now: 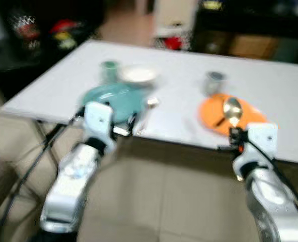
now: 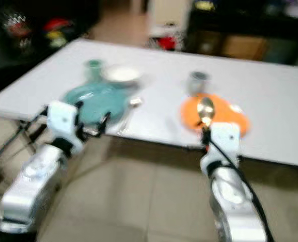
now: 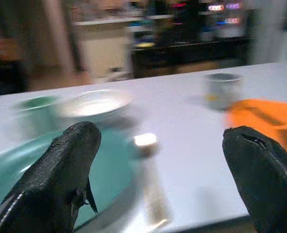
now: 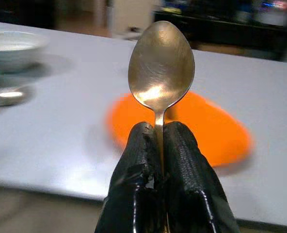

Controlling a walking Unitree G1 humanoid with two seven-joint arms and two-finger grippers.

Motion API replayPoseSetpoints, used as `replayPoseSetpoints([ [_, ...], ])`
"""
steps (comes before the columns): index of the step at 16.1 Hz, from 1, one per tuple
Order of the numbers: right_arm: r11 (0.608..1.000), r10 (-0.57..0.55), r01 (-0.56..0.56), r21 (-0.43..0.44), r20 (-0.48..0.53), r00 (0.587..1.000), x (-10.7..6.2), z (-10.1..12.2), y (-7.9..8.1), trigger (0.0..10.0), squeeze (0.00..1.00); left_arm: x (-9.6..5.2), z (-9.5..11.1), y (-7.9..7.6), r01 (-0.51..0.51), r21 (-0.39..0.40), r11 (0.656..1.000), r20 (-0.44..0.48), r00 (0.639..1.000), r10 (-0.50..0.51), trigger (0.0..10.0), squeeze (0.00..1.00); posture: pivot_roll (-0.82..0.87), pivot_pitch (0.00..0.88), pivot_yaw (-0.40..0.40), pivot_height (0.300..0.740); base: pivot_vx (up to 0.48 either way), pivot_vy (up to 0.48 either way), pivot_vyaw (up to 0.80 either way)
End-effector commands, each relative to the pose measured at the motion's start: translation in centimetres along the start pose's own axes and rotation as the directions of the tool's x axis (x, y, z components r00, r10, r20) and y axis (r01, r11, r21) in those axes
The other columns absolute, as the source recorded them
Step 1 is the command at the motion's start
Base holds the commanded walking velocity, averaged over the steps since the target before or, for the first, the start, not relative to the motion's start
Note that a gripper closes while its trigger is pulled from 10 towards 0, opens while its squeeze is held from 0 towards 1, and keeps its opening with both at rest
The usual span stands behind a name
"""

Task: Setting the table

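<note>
Before the robot, on beige floor tiles, stands a smooth white rectangular table (image 1: 270, 85), with dark, blurred furniture behind it. On its left part lies a round teal plate (image 1: 111, 101), with a shallow white bowl (image 1: 137, 74) and a small green cup (image 1: 108, 68) beyond it and a silver spoon (image 3: 146, 160) just beside its rim. To the right lie a flat orange plate (image 1: 209, 113) and a grey mug (image 1: 215, 80). The right gripper (image 4: 159, 145) is clenched on the handle of a brushed metal spoon (image 4: 161, 65), upright over the table's near edge. The left gripper (image 3: 158, 160) hangs released, fingers (image 3: 61, 174) spread, at the teal plate.
</note>
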State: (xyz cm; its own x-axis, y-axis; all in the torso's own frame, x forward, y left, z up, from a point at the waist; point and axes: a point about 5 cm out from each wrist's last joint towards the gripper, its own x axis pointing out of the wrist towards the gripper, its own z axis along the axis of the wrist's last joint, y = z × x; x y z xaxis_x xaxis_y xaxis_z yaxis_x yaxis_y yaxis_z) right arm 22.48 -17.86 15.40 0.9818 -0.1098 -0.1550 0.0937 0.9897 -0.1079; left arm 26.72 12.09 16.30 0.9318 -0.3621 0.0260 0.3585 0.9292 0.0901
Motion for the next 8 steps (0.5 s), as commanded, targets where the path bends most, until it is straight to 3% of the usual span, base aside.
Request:
replayPoseSetpoints([
  [1,1.0,0.001,-0.002,0.006,0.013,1.0,-0.11,0.44,0.08,10.0,0.0,-0.21,0.08,0.34,0.001,0.012,1.0,0.0,1.0,-0.001,10.0,0.0,-0.01,0.0,-0.024,0.74,0.435,0.0,-0.8],
  [5,1.0,-0.003,0.003,0.004,-0.004,1.0,-0.32,0.23,-0.04,10.0,0.0,-0.3,0.0,0.14,0.012,0.014,1.0,-0.003,1.0,-0.012,10.0,0.0,-0.02,0.0,-0.022,0.74,0.433,0.0,-0.73],
  [8,1.0,0.017,-0.017,0.007,-0.02,1.0,-0.4,0.12,-0.12,10.0,0.0,-0.39,-0.06,-0.2,0.027,0.011,1.0,-0.005,1.0,-0.026,10.0,0.0,-0.02,0.0,-0.02,0.74,0.424,0.0,0.0],
])
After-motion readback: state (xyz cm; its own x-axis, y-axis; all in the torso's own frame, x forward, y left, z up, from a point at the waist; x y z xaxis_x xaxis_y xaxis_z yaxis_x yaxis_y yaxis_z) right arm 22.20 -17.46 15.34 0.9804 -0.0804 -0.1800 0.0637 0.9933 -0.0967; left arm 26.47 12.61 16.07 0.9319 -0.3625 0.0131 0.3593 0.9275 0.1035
